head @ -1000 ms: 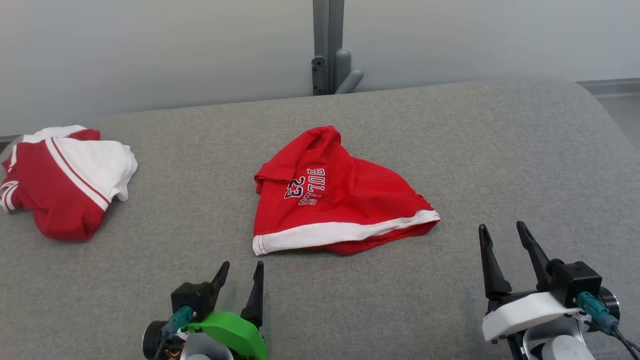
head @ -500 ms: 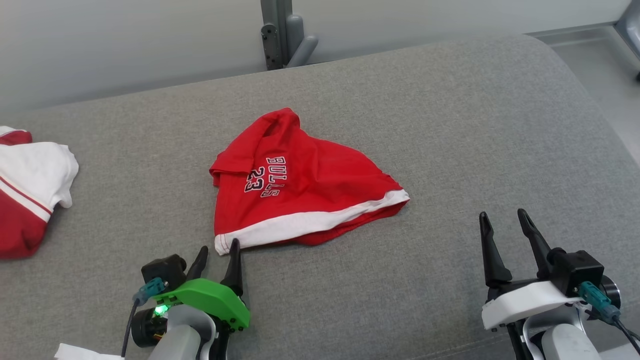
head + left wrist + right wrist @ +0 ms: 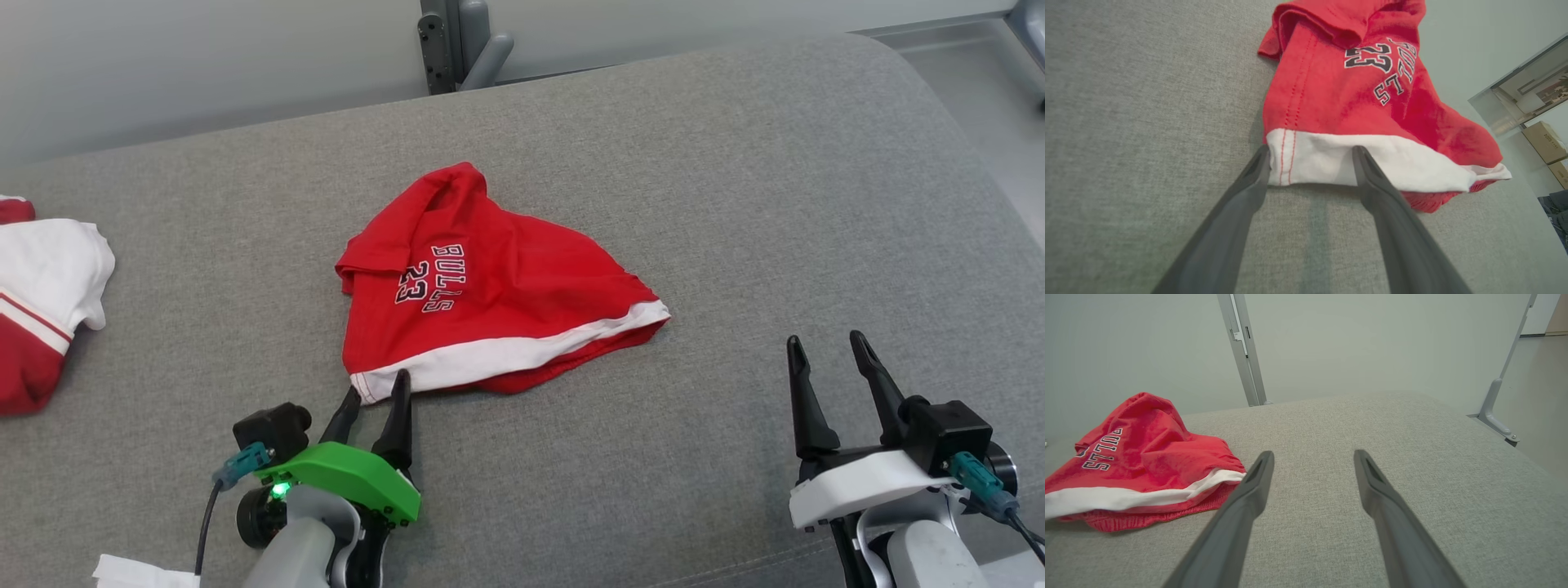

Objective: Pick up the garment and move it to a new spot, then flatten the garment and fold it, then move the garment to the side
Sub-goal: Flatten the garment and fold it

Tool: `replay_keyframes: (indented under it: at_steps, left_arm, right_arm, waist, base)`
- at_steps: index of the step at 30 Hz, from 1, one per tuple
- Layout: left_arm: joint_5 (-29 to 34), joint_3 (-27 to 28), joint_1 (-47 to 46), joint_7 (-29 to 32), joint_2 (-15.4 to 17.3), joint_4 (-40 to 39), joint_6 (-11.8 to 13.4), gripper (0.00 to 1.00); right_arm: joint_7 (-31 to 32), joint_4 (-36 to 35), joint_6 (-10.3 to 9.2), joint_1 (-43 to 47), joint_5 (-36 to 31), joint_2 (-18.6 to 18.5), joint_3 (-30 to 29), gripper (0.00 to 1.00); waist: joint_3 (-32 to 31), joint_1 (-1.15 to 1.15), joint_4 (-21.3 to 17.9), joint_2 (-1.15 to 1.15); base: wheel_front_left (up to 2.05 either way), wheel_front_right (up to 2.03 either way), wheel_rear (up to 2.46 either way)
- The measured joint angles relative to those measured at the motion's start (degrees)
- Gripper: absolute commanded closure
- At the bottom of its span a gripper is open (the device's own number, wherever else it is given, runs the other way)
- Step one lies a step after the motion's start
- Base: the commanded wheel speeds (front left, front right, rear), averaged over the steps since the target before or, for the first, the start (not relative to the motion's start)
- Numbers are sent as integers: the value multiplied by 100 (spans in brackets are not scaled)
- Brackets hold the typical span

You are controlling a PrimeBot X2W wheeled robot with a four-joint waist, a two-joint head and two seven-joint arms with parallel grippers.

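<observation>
A red garment point(image 3: 490, 302) with a white hem band and "BULLS 23" lettering lies crumpled in the middle of the grey padded surface point(image 3: 735, 204); the left wrist view has it close up point(image 3: 1363, 98), and it lies at the left of the right wrist view point(image 3: 1139, 461). My left gripper point(image 3: 377, 389) is open, its fingertips at the near left corner of the white hem point(image 3: 1310, 157), straddling it. My right gripper point(image 3: 823, 343) stands open over bare surface to the right of the garment point(image 3: 1312, 455), holding nothing.
A second red and white garment point(image 3: 45, 294) lies bunched at the far left edge. A grey metal post point(image 3: 445, 41) rises behind the surface against a pale wall. The surface's rounded right edge drops to the floor point(image 3: 1004, 122). Cardboard boxes point(image 3: 1545, 141) stand beyond.
The head camera has shifted, sliding the scene left and up. My left gripper has advanced to the garment's near left hem corner. The right gripper has moved a little farther from the garment.
</observation>
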Motion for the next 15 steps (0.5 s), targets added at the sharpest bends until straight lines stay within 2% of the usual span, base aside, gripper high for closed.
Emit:
replay_keyframes:
  at_steps: [6, 7, 8, 9, 11, 12, 13, 15]
  left_arm:
    - [-21, -52, 2, 0, 0, -100, -42, 0]
    - [-41, -36, 3, 0, -1, -114, -43, 5]
    - [-60, -13, 4, 0, -1, -129, -44, 32]
    - [-62, 19, 7, 0, -1, -143, -46, 55]
    - [-59, 68, 12, 0, 0, -171, -47, 84]
    - [-58, 89, 16, 0, 0, -189, -47, 84]
    - [-56, 107, 21, 0, 0, -203, -47, 98]
    - [-34, 135, 41, 0, 0, -253, -49, 100]
  right_arm:
    - [0, -4, 0, -10, 0, 0, -2, 0]
    - [0, -7, 0, -12, 0, 0, -2, 0]
    - [0, -9, 0, -13, -1, 0, -3, 0]
    - [0, -10, 0, -15, -1, 0, -10, 0]
    - [0, -10, 0, -23, -2, 0, -25, 0]
    - [0, -10, 0, -29, -2, 0, -35, 0]
    - [0, -4, 0, -32, -1, 0, -46, 0]
    - [0, 49, 0, -33, 8, 0, -46, 0]
  waist:
    - [13, 0, 37, 0]
    - [15, 0, 38, 0]
    - [16, 0, 39, 0]
    - [19, 0, 40, 0]
    - [22, 0, 44, 0]
    - [23, 0, 48, 0]
    - [23, 0, 53, 0]
    - [20, 0, 69, 0]
  base:
    - [0, 0, 0]
    - [0, 0, 0]
    - [0, 0, 0]
    - [0, 0, 0]
    - [0, 0, 0]
    - [0, 0, 0]
    - [0, 0, 0]
    - [0, 0, 0]
